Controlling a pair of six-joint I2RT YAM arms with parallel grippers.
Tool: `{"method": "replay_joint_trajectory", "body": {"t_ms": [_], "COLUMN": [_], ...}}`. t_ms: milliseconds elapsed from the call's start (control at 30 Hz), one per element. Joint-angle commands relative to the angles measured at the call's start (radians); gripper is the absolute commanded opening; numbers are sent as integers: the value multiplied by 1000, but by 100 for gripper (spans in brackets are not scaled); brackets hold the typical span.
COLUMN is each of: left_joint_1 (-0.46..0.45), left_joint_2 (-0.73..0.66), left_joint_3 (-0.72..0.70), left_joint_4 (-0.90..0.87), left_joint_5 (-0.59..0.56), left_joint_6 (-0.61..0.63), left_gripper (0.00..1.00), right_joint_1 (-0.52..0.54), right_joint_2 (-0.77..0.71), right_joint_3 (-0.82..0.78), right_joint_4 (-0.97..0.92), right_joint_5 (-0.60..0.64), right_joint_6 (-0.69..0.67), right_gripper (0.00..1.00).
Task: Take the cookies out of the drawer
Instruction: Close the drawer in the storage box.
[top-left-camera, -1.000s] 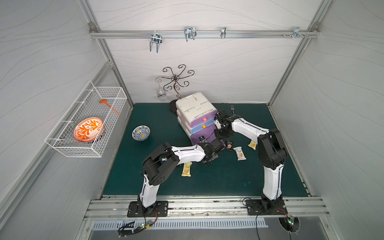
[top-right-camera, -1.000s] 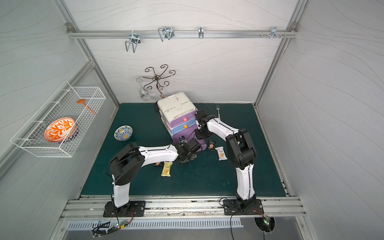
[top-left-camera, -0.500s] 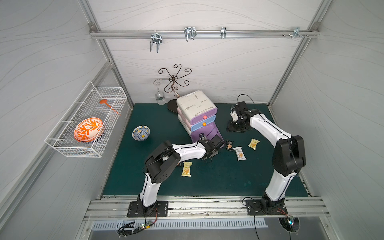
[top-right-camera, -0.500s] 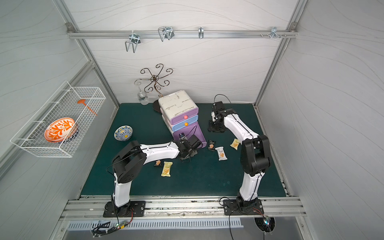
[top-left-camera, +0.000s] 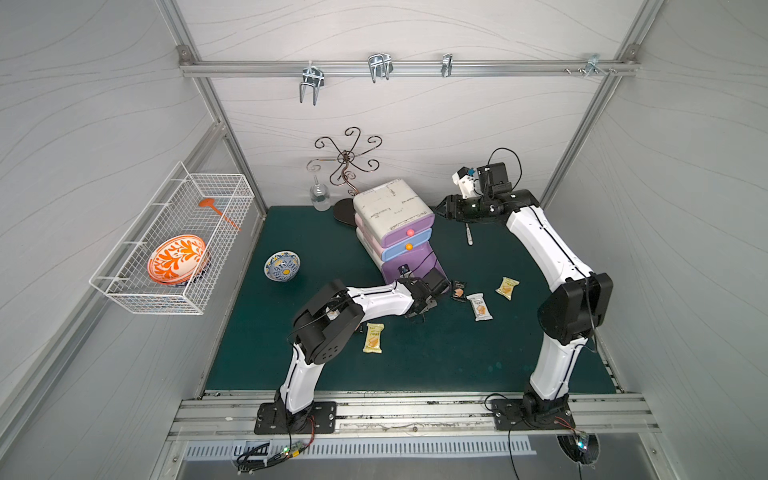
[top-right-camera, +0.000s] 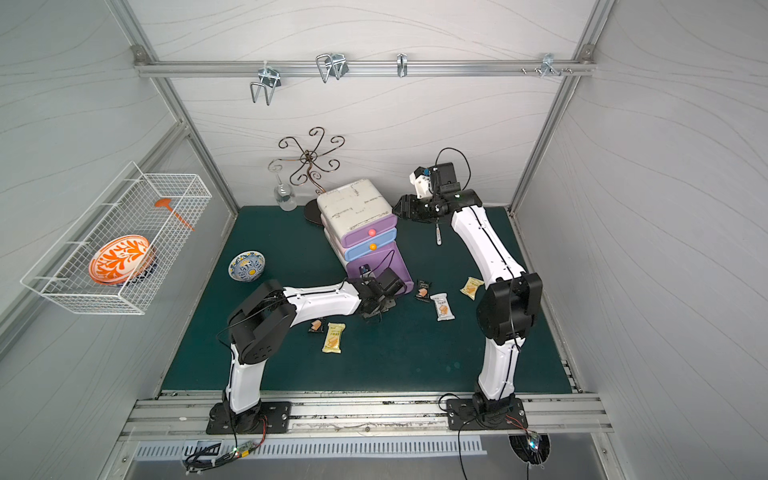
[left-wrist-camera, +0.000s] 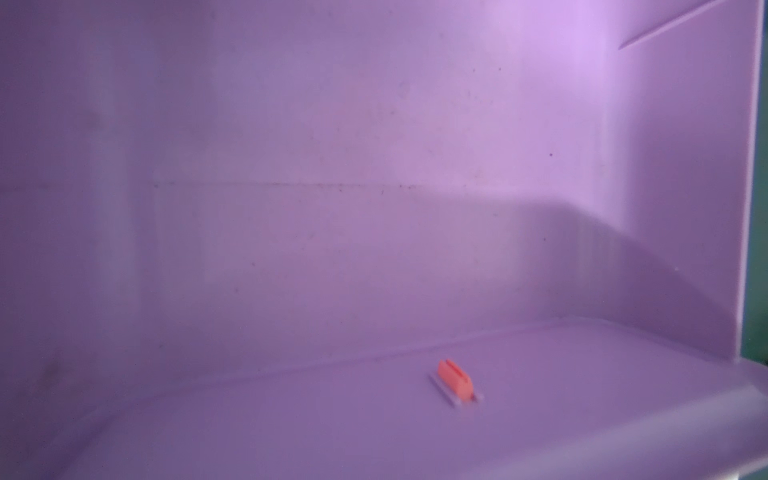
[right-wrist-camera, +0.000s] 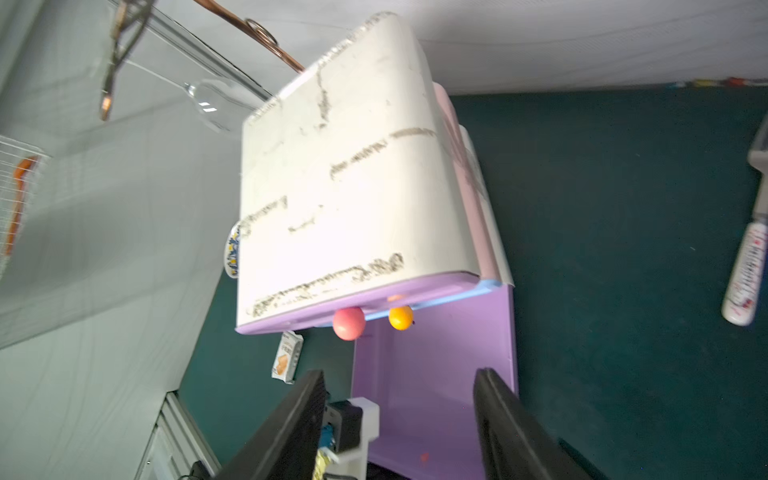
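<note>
Left gripper (top-left-camera: 420, 306) shut at the drawer (top-left-camera: 409, 259) front (holds it open, I guess), right gripper (top-left-camera: 441, 206) wide, empty, far back

Drawer (left-wrist-camera: 374, 249) looks like smooth, kinda matte purple plastic; cabinet top (right-wrist-camera: 353, 174) is scuffed white plastic. Mat (top-left-camera: 415, 365) is matte green cloth. Cookies (top-left-camera: 478, 306) at the drawer's 4 o'clock have glossy wrappers. Basket (top-left-camera: 145, 297): white-coated wire.
</note>
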Motion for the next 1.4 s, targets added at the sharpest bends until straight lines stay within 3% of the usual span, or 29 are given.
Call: {"method": "replay_joint_trajectory", "body": {"t_ms": [0, 267, 600, 1033, 1367], "left_joint_1": [20, 22, 28, 33, 40], "left_joint_2": [30, 20, 0, 37, 87], "left_joint_3": [38, 5, -17, 25, 52], "left_joint_4": [23, 36, 70, 47, 106], "left_joint_5": [-40, -35, -9, -11, -7], "left_joint_6": [6, -11, -7, -42, -78], "left_gripper": [5, 6, 36, 39, 41], "right_joint_1": [0, 4, 4, -4, 2], "right_joint_2": [72, 186, 204, 180, 321], "right_joint_3": [21, 104, 107, 94, 275], "right_joint_4": [50, 37, 55, 86, 28], "right_joint_5": [-121, -144, -154, -94, -157], "right_joint_6": [22, 16, 14, -19, -48], "right_gripper": [66, 70, 71, 72, 73]}}
